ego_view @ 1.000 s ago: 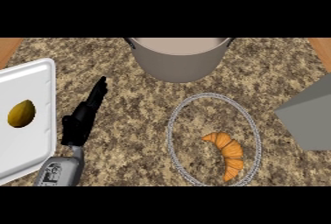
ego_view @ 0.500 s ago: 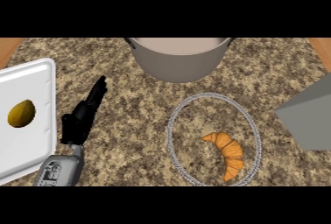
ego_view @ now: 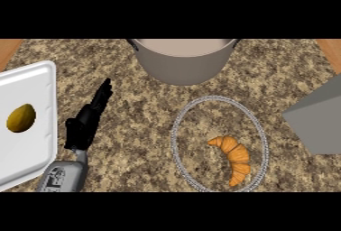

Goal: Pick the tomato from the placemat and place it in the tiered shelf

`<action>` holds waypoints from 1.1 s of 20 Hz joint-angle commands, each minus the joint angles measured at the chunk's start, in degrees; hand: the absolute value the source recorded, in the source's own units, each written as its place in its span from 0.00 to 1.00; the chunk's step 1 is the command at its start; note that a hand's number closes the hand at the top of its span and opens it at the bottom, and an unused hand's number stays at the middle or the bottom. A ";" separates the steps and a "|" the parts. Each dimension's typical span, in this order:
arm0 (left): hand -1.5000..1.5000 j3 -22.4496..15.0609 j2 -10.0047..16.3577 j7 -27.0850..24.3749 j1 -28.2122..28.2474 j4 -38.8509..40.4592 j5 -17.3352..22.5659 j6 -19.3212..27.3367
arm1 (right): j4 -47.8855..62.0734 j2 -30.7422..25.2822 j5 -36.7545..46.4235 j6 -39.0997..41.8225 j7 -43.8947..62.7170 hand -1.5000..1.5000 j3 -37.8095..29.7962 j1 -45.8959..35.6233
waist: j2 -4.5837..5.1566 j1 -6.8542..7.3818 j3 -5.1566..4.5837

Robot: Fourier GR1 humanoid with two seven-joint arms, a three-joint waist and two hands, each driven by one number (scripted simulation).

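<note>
Kitchen: granite counter, big pot, croissant.

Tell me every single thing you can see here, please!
counter: one, speckled brown, under everything
tray: one, white, left edge
oval fruit: one, yellow-brown, on the tray
round container: one, grey, top middle
round mat: one, silvery rim, right of centre
croissant: one, orange, on the round mat
box: one, grey, right edge
left forearm: one, grey, lower left
left hand: one, black, fingers straight, beside the tray
</note>
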 commanded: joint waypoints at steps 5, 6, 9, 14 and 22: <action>0.50 -0.04 0.62 0.58 2.39 -1.64 -0.37 -0.53 | 3.41 -2.79 -6.27 6.46 4.97 0.00 -2.91 -3.47 | -0.08 -0.01 -0.01; 0.50 -2.62 -2.18 0.64 2.70 -2.63 -2.33 1.86 | 6.33 -6.38 -7.74 8.36 7.83 0.00 -4.55 -4.93 | -0.08 0.04 0.00; 0.50 -2.19 -1.79 -0.49 2.59 -1.56 -2.20 1.56 | 11.74 -8.57 -13.19 9.78 14.02 0.00 -8.87 -8.17 | -0.12 0.12 0.01; 0.50 0.84 -0.34 0.00 -2.17 2.21 -0.08 0.09 | 22.15 -16.49 -14.39 9.96 17.05 0.00 -12.62 -7.78 | 0.39 0.04 0.13; 0.50 -0.31 -0.92 -1.39 1.46 -0.10 -1.13 1.05 | 30.22 -21.62 -11.48 18.58 18.28 0.00 -11.78 1.26 | 0.68 0.01 0.57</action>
